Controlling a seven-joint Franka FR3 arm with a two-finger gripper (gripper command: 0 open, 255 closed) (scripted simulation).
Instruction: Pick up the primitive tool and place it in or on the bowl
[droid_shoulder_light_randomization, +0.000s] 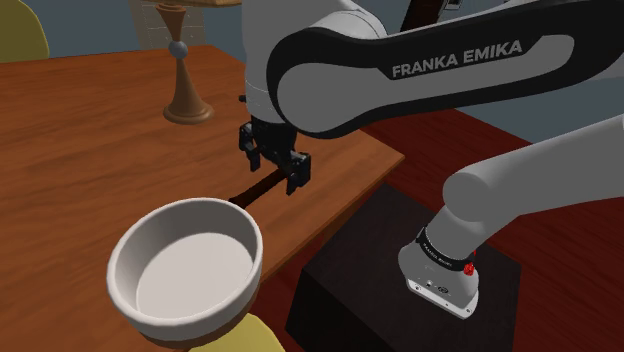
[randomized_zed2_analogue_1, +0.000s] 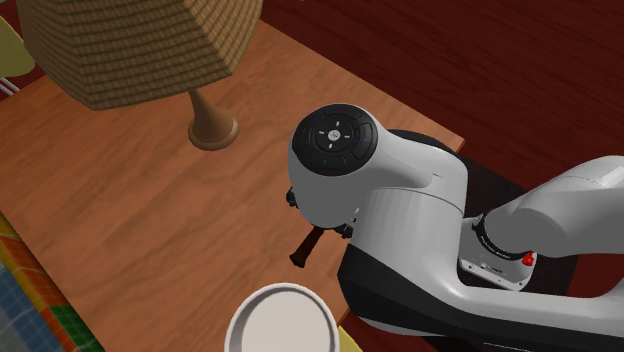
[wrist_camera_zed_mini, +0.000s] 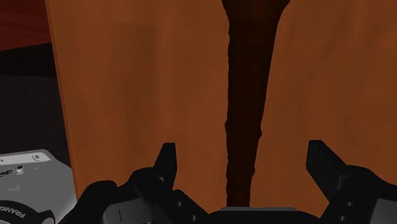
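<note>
The tool is a long, dark brown, club-like stick (wrist_camera_zed_mini: 245, 108) lying flat on the wooden table (droid_shoulder_light_randomization: 90, 170), near the table edge closest to the stand. It also shows as a dark strip (droid_shoulder_light_randomization: 252, 192) under the hand and pokes out from beneath the arm (randomized_zed2_analogue_1: 305, 248). My black gripper (droid_shoulder_light_randomization: 277, 172) hangs just above it, open. In the wrist view the gripper (wrist_camera_zed_mini: 243, 162) straddles the stick, whose thin end runs between the fingers (wrist_camera_zed_mini: 167, 159) without touching them. The white bowl (droid_shoulder_light_randomization: 130, 290) stands empty at the table's edge, a short way past the stick's other end, and shows again from above (randomized_zed2_analogue_1: 245, 325).
A lamp with a turned wooden base (droid_shoulder_light_randomization: 187, 100) stands behind the gripper; its woven shade (randomized_zed2_analogue_1: 130, 40) overhangs the table. The table edge (droid_shoulder_light_randomization: 385, 160) drops to a dark red floor beside the black stand (droid_shoulder_light_randomization: 400, 270). A yellow chair back (droid_shoulder_light_randomization: 20, 35) is at far left.
</note>
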